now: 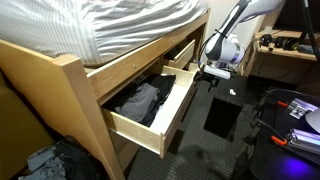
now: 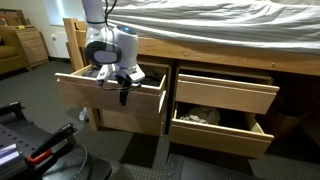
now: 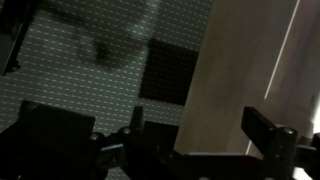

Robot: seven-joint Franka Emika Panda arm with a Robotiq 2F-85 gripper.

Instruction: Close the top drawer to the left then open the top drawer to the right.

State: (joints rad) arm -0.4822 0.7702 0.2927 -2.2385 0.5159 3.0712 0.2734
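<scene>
The top drawer to the left (image 2: 85, 92) is a wide pale-wood drawer standing pulled out from under the bed. An exterior view shows its front (image 1: 176, 110) and the dark clothes (image 1: 140, 100) inside. My gripper (image 2: 124, 92) is open and hangs fingers-down at the outer face of this drawer's front, towards its far end (image 1: 213, 72). In the wrist view a pale wood panel (image 3: 215, 70) lies between my open fingers (image 3: 200, 130); I cannot tell if they touch it. The top drawer to the right (image 2: 230, 95) is about as wide and stands partly pulled out.
The lower right drawer (image 2: 215, 135) is also open, with pale things inside. The bed (image 2: 230, 25) lies over all the drawers. A black mat (image 1: 225, 115) lies on the floor in front of them. The robot's dark base (image 2: 30, 150) stands nearby, and clothes (image 1: 45, 160) lie by the bedpost.
</scene>
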